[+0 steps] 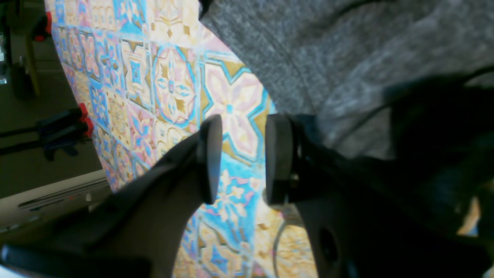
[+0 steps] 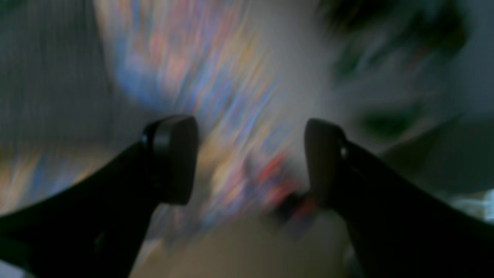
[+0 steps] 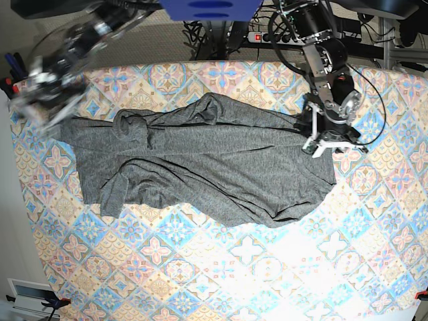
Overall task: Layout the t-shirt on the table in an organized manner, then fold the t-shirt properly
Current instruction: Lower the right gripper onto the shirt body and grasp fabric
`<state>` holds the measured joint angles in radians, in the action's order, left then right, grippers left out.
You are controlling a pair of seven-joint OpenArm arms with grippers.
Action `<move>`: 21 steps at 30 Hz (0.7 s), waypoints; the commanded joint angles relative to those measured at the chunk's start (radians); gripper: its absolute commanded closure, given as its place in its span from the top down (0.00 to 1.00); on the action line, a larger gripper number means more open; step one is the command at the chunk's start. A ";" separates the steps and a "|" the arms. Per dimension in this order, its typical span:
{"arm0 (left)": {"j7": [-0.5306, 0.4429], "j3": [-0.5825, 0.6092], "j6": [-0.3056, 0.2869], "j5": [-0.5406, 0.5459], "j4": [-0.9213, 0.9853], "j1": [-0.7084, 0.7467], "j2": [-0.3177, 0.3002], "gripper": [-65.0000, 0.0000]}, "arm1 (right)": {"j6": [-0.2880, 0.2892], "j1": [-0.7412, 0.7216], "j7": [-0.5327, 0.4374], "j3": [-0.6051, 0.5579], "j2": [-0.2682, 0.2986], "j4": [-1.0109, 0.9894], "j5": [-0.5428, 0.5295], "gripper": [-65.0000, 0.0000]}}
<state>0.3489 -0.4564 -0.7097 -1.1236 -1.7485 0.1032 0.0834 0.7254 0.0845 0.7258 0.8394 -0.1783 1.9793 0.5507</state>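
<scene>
The dark-grey t-shirt (image 3: 214, 167) lies spread but wrinkled across the table (image 3: 267, 267), with bunched folds near its top and left parts. My left gripper (image 3: 322, 142) hovers at the shirt's right edge. In the left wrist view its fingers (image 1: 210, 158) stand apart with only patterned cloth between them, and the t-shirt (image 1: 328, 58) lies just beyond. My right gripper (image 3: 37, 100) is a motion-blurred shape off the shirt's upper left corner. The right wrist view is blurred, but the right gripper (image 2: 251, 158) shows wide open and empty.
Red-and-black clamps (image 1: 65, 129) grip the table's edge. Cables and a power strip (image 3: 261, 37) sit behind the table's far side, under a blue mount (image 3: 207, 8). A white device (image 3: 30, 294) is on the floor at the near left corner.
</scene>
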 commanded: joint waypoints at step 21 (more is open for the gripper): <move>-0.009 0.003 0.012 0.006 0.040 -0.012 -0.003 0.30 | -0.027 0.064 -0.050 -0.641 0.023 0.028 -0.027 0.64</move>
<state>0.3489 -0.4549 -0.7101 -1.1233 -1.6939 0.1047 0.0830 0.7109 0.1631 0.6888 0.1974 -0.1608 1.9903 0.5240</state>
